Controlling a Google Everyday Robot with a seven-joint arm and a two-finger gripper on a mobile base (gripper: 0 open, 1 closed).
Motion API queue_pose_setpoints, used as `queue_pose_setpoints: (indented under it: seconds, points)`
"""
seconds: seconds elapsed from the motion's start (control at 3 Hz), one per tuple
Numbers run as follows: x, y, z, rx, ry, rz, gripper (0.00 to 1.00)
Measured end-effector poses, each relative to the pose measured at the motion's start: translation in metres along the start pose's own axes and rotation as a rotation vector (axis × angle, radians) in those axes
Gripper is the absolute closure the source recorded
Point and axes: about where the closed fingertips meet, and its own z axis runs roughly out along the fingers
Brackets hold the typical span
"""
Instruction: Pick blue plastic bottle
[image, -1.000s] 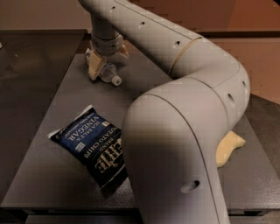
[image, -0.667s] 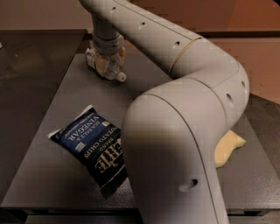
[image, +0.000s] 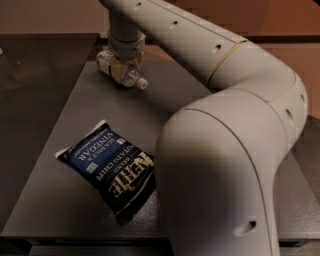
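Observation:
The blue plastic bottle (image: 132, 77) is small and clear, with a white cap pointing right and a white-and-blue label at its left end. It lies on its side at the far end of the dark table (image: 55, 130). My gripper (image: 120, 69) comes down from above and is shut on the middle of the bottle. The bottle seems to be held just above the table top. The fingers hide part of its body.
A dark blue chip bag (image: 111, 168) lies flat at the front left of the table. My own thick arm (image: 225, 150) fills the right side of the view and hides the table there. A dark surface (image: 30, 60) lies to the left.
The gripper has closed around the bottle and moved a little up and away with it. The chip bag has not moved.

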Motion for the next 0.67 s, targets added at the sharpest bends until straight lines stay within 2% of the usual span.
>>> queue_pose_setpoints:
  seconds: [0.33,0.67]
  points:
    - [0.002,0.004,-0.029,-0.004,-0.057,-0.048,1.0]
    - [0.002,0.009,-0.066,-0.002,-0.103,-0.123,1.0]
